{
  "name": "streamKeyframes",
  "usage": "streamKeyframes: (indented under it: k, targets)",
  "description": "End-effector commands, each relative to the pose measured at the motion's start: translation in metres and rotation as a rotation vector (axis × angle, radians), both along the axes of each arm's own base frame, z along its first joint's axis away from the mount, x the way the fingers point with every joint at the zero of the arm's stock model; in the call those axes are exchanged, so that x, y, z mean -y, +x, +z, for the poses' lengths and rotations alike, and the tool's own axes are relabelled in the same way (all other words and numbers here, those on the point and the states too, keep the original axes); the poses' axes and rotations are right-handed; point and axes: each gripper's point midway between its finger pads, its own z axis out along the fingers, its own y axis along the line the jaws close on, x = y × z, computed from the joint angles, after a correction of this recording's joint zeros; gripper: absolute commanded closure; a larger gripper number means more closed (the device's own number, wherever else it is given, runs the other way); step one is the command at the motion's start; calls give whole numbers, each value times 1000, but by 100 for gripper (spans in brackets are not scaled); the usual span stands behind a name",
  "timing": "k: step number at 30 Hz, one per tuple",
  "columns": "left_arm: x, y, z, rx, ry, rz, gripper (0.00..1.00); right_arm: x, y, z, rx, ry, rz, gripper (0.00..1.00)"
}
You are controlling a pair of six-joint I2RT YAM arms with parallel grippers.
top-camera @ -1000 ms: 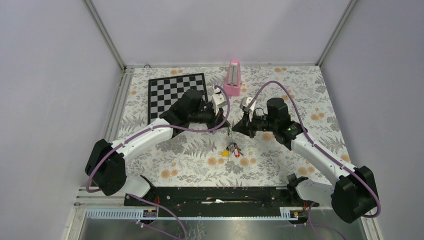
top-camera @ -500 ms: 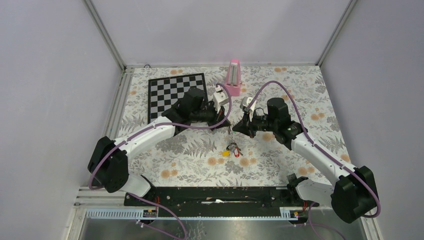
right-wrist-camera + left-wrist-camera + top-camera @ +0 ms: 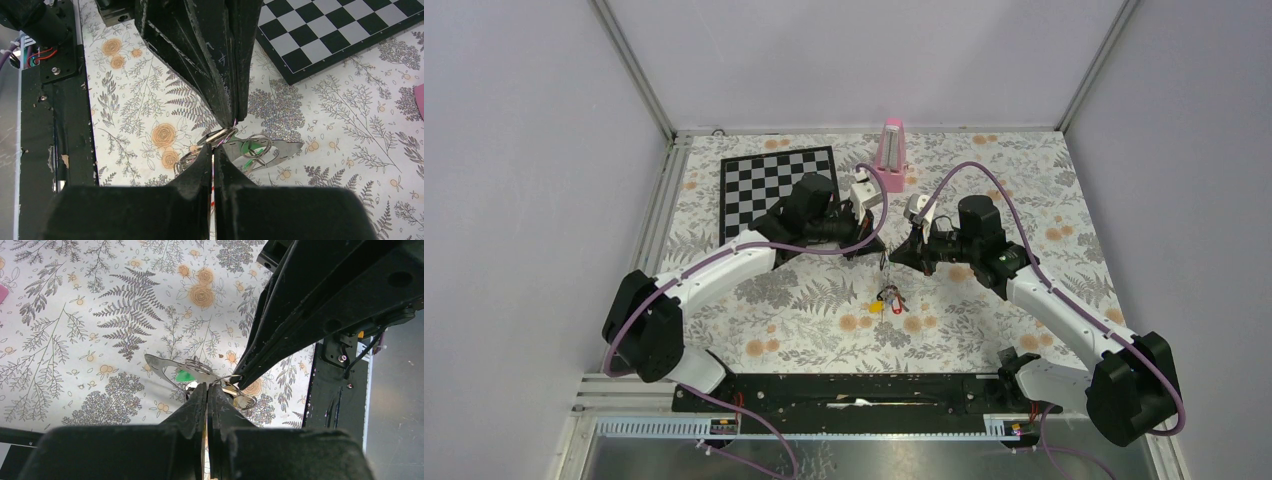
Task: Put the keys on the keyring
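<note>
Above the middle of the floral-patterned desk [image 3: 1044,180], the left hand [image 3: 877,252] and right hand [image 3: 893,258] meet tip to tip, each clamped fully shut on the thin grey-silver wire keyring [image 3: 225,379]. The small metal keys [image 3: 887,297] with red, yellow and green plastic tags bunch just beneath the hands, hanging above the desk surface. Compared with a second ago, the left arm has shifted slightly rightward; the bunch has not moved.
</note>
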Motion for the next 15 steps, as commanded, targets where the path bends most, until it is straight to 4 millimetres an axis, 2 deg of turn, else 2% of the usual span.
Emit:
streamKeyframes:
  k: [1,15]
  targets:
    - [-14,43,-4,44,35,142,100,-14,-29,25,0,83,163,100]
    - [-19,49,-11,-36,18,161,100,-14,-31,28,9,92,178,100]
